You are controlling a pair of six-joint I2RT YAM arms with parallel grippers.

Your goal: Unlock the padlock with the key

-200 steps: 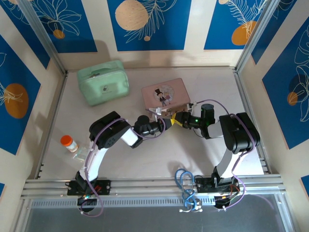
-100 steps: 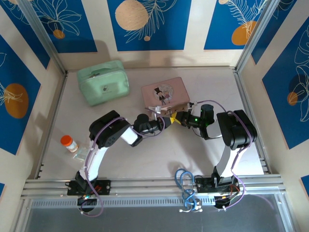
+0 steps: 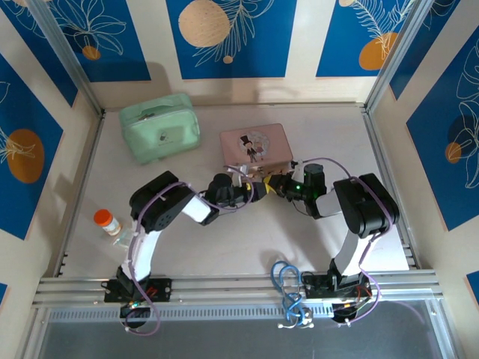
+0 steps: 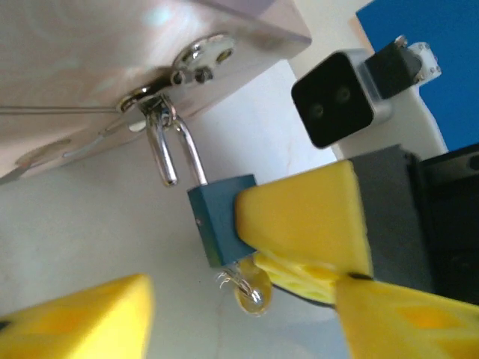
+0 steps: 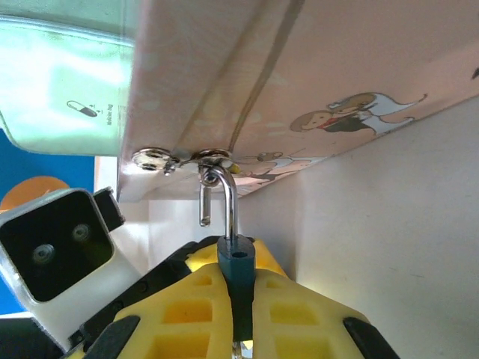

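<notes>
Opening: left gripper [image 4: 239, 329] fingers now apart, off the key [image 4: 251, 288] | right gripper [image 5: 238, 288] newly clamped on padlock [image 4: 221, 224] body | padlock on pink tin [image 3: 254, 142] clasp [image 5: 213, 157], mid-table; shackle [image 5: 228, 196] leg free | likely unlocked

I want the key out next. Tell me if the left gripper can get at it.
Likely yes: the left gripper is open, and the key sticks out of the padlock between its fingers. The right gripper, shut on the padlock, leaves little room.

Blue padlock [image 4: 215, 224] (shackle [image 4: 174, 153] open) with key [image 4: 251, 288]
</notes>
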